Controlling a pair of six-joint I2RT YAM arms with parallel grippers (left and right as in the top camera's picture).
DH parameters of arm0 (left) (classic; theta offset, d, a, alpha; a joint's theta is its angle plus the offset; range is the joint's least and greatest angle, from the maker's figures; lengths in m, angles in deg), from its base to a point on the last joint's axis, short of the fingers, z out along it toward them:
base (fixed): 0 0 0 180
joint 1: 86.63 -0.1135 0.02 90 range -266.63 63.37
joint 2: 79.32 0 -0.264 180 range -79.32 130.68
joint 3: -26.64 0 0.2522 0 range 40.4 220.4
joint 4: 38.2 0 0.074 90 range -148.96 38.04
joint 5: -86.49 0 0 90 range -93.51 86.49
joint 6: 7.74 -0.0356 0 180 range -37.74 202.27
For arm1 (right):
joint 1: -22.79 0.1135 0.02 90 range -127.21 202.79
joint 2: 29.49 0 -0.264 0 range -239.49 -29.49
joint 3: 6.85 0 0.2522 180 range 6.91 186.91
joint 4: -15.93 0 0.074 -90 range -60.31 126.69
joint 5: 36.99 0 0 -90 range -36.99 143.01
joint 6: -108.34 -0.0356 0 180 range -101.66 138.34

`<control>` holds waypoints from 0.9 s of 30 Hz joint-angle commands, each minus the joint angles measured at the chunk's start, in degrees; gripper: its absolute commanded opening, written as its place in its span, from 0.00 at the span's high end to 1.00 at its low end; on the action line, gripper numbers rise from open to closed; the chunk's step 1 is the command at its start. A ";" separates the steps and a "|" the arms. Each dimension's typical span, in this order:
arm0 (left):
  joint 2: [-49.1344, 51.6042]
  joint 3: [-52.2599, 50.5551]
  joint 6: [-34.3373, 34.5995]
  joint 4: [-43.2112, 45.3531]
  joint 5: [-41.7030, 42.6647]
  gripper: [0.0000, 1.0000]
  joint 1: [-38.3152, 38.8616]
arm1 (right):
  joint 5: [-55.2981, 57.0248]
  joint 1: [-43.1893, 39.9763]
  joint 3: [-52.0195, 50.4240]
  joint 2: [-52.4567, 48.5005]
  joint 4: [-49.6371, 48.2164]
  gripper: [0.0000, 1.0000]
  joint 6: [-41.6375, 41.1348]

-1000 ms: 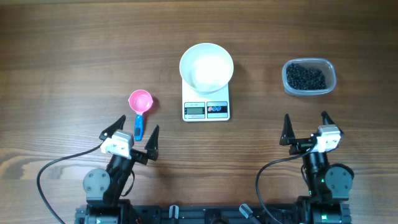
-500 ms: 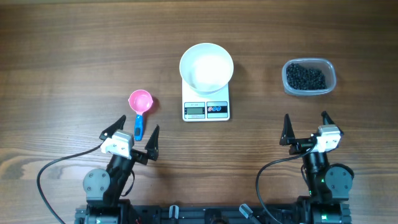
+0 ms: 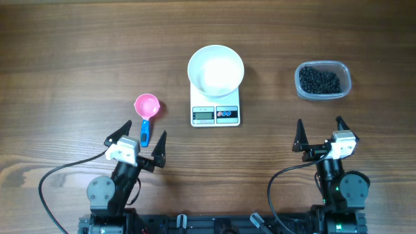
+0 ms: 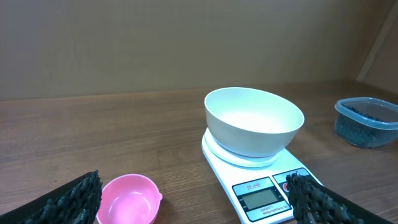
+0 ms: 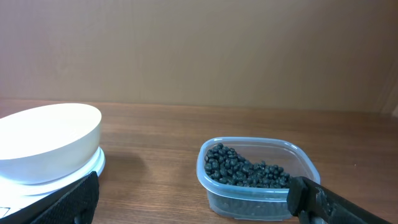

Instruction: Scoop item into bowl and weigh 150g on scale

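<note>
The white bowl stands empty on the white scale at the table's middle. The item, a heap of small black pellets, fills a clear plastic tub at the right. My left gripper hovers open near the front left, just in front of a pink scoop. Near the front right, my right gripper is open too, short of the tub. Neither holds anything.
A pink scoop with a blue handle lies left of the scale, the handle pointing toward my left gripper. The wooden table runs under everything.
</note>
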 commanded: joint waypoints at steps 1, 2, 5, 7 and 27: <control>-0.61 -0.04 0.76 -0.35 1.46 0.00 -0.22 | 0.96 0.39 -0.07 0.46 -0.15 0.00 0.68; -0.61 -0.04 0.76 -0.35 1.46 0.00 -0.22 | 0.96 0.39 -0.07 0.46 -0.15 0.00 0.68; -0.61 -0.04 0.79 -0.35 1.46 0.00 -0.22 | 0.96 0.39 -0.07 0.46 -0.15 0.00 0.70; -0.61 -0.04 0.76 -0.35 1.46 0.00 -0.22 | 0.98 0.39 -0.07 0.46 -0.15 0.00 0.70; -0.61 0.07 1.20 27.12 6.27 0.00 -0.17 | 0.96 0.39 -0.07 0.46 -0.15 0.00 0.68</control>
